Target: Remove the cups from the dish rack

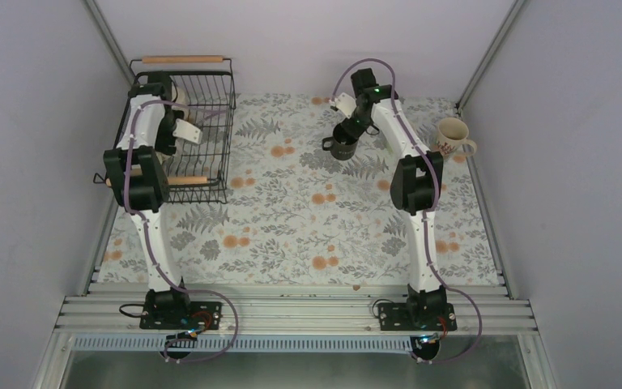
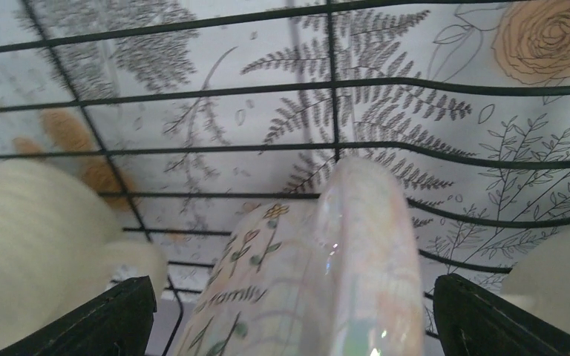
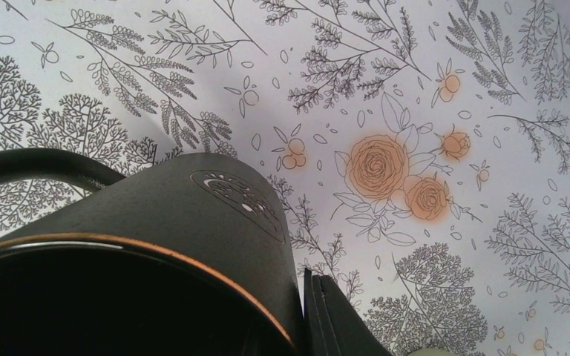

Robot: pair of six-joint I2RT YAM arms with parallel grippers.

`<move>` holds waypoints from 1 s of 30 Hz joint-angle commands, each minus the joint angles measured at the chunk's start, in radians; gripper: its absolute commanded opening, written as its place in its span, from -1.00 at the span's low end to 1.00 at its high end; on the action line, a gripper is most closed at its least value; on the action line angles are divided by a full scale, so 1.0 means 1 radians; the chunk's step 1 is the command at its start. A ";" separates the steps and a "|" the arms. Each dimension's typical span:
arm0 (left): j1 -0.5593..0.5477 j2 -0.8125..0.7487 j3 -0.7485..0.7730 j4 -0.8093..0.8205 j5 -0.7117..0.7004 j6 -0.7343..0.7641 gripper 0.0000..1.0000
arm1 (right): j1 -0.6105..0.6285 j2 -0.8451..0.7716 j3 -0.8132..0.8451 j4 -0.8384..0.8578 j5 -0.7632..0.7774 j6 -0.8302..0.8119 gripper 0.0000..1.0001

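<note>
From above, we see the dish rack (image 1: 230, 130) at the far left of the counter (image 1: 291, 235), and the left tool (image 1: 180, 136) is lowered inside it. The right tool (image 1: 350, 131) is over the far middle of the counter and holds the black mug (image 1: 342, 148). We cannot tell whether this mug touches the counter. A cream mug (image 1: 452, 134) stands upright near the far right edge, already out of the rack.

In the left wrist view, the two fingers (image 2: 111, 319) are spread wide, and the patterned mug (image 2: 260, 297) is between them, not gripped. Its glossy handle (image 2: 367, 237) faces the camera. A second cream mug (image 2: 30, 245), blurred, is just beside it on the left. We judge these mugs to be ceramic: stiff, not light, smooth enough to slip, and easy to chip against the wire. The handle is the narrowest part, so we would close across it, or else on the wall at the rim.

In the right wrist view, one finger (image 3: 326, 319) presses the outside of the black mug's wall near the rim. The other finger is hidden, probably inside the mug. Such a rim pinch can let the mug swing, so it should be put down slowly.
</note>
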 commanded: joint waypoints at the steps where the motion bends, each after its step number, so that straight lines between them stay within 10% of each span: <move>1: -0.005 -0.053 -0.068 0.061 -0.029 0.088 0.84 | -0.016 0.008 0.060 0.059 -0.005 -0.007 -0.94; 8: -0.013 -0.045 -0.089 0.073 -0.028 0.096 0.55 | -0.024 0.011 0.062 0.076 -0.005 -0.005 -0.79; 18: -0.020 0.011 -0.007 0.010 -0.046 0.051 -0.14 | -0.026 -0.027 0.052 0.109 -0.012 0.015 0.99; 30: -0.039 0.036 0.043 -0.033 -0.073 -0.008 -0.95 | -0.025 -0.152 0.023 0.119 -0.011 0.029 1.00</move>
